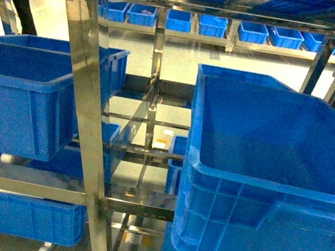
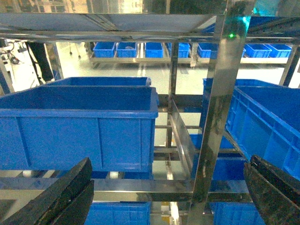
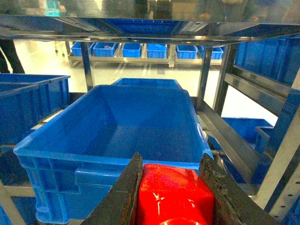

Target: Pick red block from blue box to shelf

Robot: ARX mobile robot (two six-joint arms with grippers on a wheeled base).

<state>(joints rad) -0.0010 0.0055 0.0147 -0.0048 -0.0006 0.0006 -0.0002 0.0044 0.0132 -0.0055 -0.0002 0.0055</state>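
Note:
The red block (image 3: pixel 174 194), glossy with a round stud at the bottom edge, fills the space between the two dark fingers of my right gripper (image 3: pixel 171 161), which is shut on it. The block is held just in front of the near rim of a blue crate (image 3: pixel 117 126) standing on the steel shelf (image 3: pixel 140 35). My left gripper (image 2: pixel 171 161) is open and empty, facing a shiny post (image 2: pixel 215 117) of the shelf (image 1: pixel 81 87). The blue box is in view. Neither gripper shows in the head view.
Blue ribbed crates sit on the shelf tiers: a large one at the right (image 1: pixel 263 159), one at the left (image 1: pixel 21 91) (image 2: pixel 79 122), others below and behind. A row of small blue bins (image 1: pixel 189 21) lines the far wall. Steel rails (image 1: pixel 136 206) cross between posts.

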